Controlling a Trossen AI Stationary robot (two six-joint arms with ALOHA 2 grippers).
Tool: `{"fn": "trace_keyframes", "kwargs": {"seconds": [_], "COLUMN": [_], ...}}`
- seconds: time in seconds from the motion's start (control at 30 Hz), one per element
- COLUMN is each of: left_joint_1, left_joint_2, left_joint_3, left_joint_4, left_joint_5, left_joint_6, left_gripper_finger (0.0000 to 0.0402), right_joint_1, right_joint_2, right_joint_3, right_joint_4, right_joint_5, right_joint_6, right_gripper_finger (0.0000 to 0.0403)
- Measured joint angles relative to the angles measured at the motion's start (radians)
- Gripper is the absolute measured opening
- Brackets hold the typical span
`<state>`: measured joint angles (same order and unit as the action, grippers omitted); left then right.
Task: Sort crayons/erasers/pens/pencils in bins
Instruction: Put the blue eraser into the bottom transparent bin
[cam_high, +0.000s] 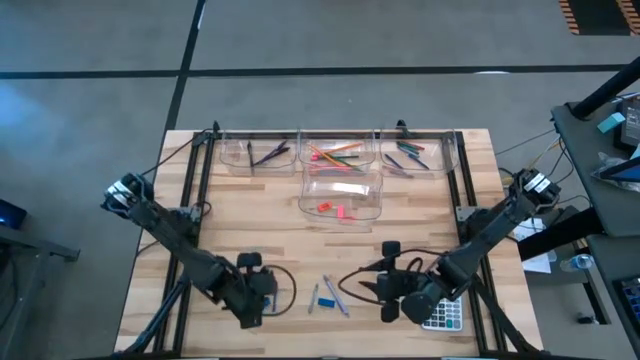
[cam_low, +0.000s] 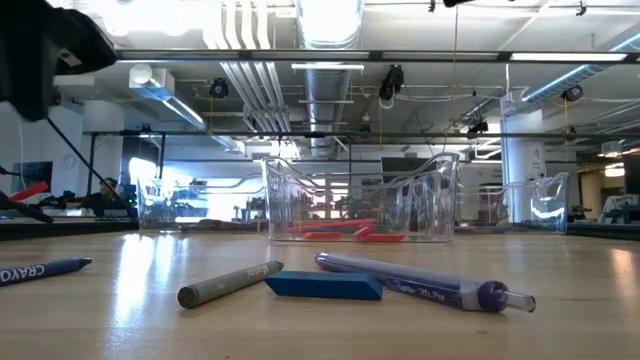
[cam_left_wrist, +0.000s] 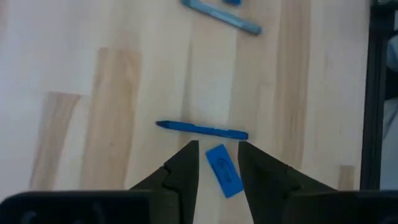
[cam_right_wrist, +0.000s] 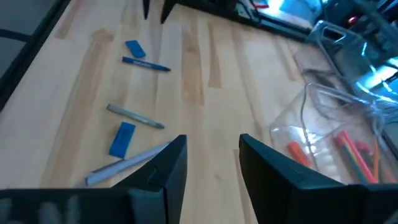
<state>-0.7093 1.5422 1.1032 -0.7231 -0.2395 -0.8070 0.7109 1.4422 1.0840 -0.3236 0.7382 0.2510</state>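
My left gripper (cam_left_wrist: 217, 155) stands open near the table's front left, pointing steeply down over a small blue eraser (cam_left_wrist: 224, 169) that lies flat on the wood. Just beyond the eraser lies a blue crayon (cam_left_wrist: 202, 129). My right gripper (cam_right_wrist: 211, 155) is open at the front right (cam_high: 368, 286), with nothing between its fingers. Between the two arms lie a grey crayon (cam_low: 230, 283), a second blue eraser (cam_low: 323, 286) and a purple pen (cam_low: 420, 280). Three clear bins stand along the far edge and one (cam_high: 340, 195) in front of them, holding red erasers (cam_high: 333, 208).
The far bins hold dark pens (cam_high: 268, 154), orange and green pencils (cam_high: 335, 153) and crayons (cam_high: 410, 155). A grey calculator (cam_high: 443, 316) lies under the right arm at the front right. Dark frame rails (cam_high: 195, 190) run along the table's left and right sides.
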Motion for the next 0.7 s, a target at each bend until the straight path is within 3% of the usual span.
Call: {"fn": "trace_keyframes", "kwargs": {"seconds": [0.13, 0.33, 0.53, 0.7], "left_joint_1": [-0.023, -0.031, 0.019, 0.053], "left_joint_2": [0.04, 0.043, 0.042, 0.033], "left_joint_3": [0.02, -0.007, -0.064, -0.123], "left_joint_4": [-0.002, 0.002, 0.059, 0.185], "left_joint_5": [0.0, 0.006, 0.167, 0.217], "left_joint_6": [0.026, 0.199, 0.244, 0.314], "left_gripper_finger": [0.0097, 0.0097, 0.0114, 0.015], "right_joint_1": [0.016, 0.013, 0.013, 0.013], "right_joint_2": [-0.008, -0.007, -0.007, -0.006], "right_joint_3": [0.0, 0.0, 0.0, -0.001], "right_joint_4": [0.007, 0.032, 0.041, 0.045], "right_joint_5": [0.05, 0.078, 0.077, 0.076], "right_joint_6": [-0.008, -0.043, -0.043, -0.043], "right_gripper_finger": [0.0137, 0.0137, 0.0137, 0.0137]}}
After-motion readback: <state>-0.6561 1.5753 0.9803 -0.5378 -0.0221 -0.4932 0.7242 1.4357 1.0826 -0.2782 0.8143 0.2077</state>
